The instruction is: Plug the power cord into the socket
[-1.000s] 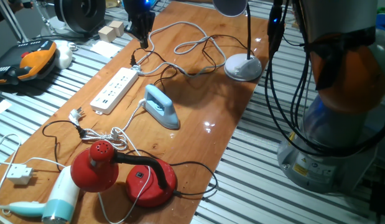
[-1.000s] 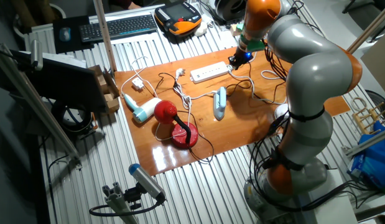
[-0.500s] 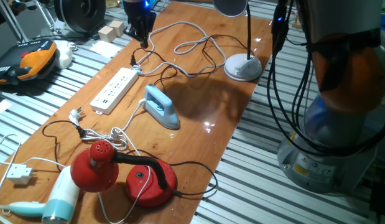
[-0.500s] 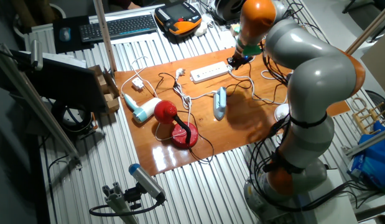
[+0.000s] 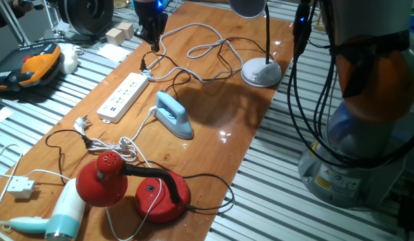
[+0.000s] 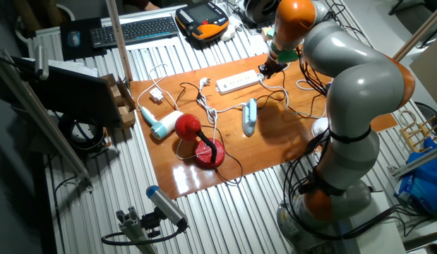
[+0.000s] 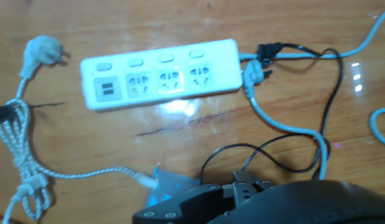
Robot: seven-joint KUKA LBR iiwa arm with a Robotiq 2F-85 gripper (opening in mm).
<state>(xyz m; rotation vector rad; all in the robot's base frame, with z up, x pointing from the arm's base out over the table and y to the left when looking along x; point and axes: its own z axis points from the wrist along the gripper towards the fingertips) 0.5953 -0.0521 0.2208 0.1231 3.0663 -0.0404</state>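
Note:
The socket (image 7: 161, 78) is a long white power strip lying flat on the wooden table, also seen as the socket (image 5: 124, 96) and the socket (image 6: 238, 82). The power cord's small black plug (image 7: 267, 50) lies on the table just past the strip's far end, in no outlet. Its thin black cord (image 7: 326, 106) curls away over the wood. My gripper (image 5: 154, 44) hangs high above the table, holding nothing I can see. In the hand view only the gripper's dark body (image 7: 242, 199) shows, so its jaws are hidden.
A pale grey plug (image 7: 251, 74) and its cable lie beside the black plug. A light-blue iron (image 5: 173, 114) sits next to the strip. A grey lamp base (image 5: 261, 72), a red lamp (image 5: 136, 187), a hair dryer (image 5: 59, 217) and a white plug block (image 5: 19, 186) share the table.
The arm's upper links shifted slightly in the other fixed view. The gripper stays over the strip's far end, and the cord and strip have not moved.

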